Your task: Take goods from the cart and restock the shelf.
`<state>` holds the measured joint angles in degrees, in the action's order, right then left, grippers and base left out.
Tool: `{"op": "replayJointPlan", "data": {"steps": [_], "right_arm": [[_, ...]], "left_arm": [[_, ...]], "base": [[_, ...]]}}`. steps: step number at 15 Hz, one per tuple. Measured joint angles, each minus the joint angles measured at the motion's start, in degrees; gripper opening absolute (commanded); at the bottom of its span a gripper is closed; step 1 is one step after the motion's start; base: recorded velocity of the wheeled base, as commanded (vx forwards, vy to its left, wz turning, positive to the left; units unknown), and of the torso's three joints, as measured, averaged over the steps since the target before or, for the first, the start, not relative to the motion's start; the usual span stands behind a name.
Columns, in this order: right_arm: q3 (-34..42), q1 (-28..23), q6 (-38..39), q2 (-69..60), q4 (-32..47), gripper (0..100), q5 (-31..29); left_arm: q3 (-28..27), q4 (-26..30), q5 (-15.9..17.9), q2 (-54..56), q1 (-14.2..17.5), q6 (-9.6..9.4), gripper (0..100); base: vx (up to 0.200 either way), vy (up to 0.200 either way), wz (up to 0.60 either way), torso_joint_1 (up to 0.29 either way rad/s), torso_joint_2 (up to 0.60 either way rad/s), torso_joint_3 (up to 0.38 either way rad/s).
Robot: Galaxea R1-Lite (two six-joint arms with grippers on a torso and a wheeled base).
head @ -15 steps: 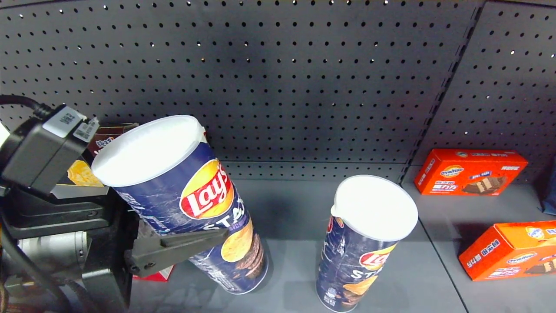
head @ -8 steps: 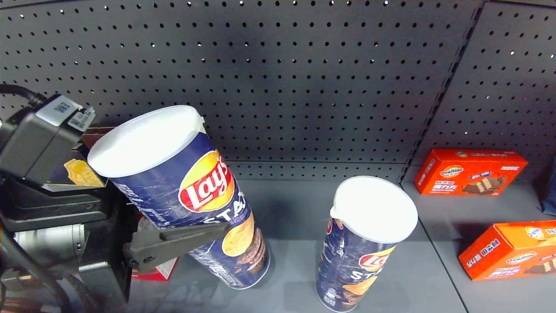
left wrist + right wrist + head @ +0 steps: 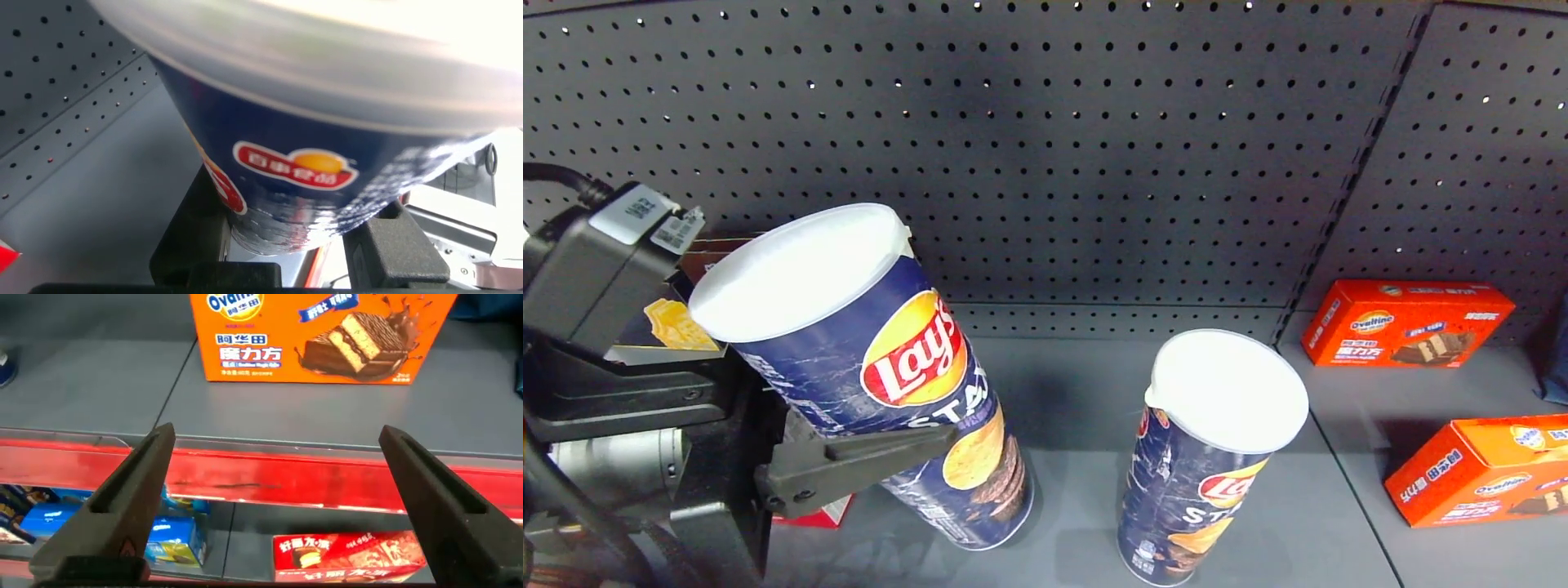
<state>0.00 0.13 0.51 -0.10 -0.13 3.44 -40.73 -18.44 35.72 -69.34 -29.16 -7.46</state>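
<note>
Since half a second ago the held chip can [image 3: 890, 367] has risen slightly, its white lid [image 3: 796, 269] sitting a touch higher against the pegboard [image 3: 1045, 163]; in between it was higher still, so it rose and then sank back. The other goods have kept their place, but the right gripper has moved down and turned.

At the left, the left gripper [image 3: 907, 433] is clamped around the can's lower half, one dark finger crossing its front. The can is navy with a red and yellow logo and a chip picture. It leans with its top toward the left and its base at the grey shelf [image 3: 1078, 408]; contact is unclear. Its lid is on, so the contents are hidden.

Right of it, well apart, a second can [image 3: 1201, 490] of the same kind stands upright, also lidded. Further right lie two orange boxes [image 3: 1405, 322] [image 3: 1482, 469].

The right gripper [image 3: 278, 498] hangs spread wide, holding nothing, before a red shelf edge [image 3: 270, 478]
</note>
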Motion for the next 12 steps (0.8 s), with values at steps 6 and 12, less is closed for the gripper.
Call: {"op": "replayJointPlan", "data": {"steps": [6, 12], "right_arm": [[0.0, 0.0, 0.0, 0.0, 0.0, 100, -0.1], [0.0, 0.0, 0.0, 0.0, 0.0, 100, 0.0]], "left_arm": [[-4.6, 4.9, -0.3, 0.0, -2.2, 0.07, 0], [-20.6, 18.5, -0.1, -3.8, -0.4, -0.39, 0]], "base": [[0.0, 0.0, 0.0, 0.0, 0.0, 0.0], [0.0, 0.0, 0.0, 0.0, 0.0, 0.0]]}}
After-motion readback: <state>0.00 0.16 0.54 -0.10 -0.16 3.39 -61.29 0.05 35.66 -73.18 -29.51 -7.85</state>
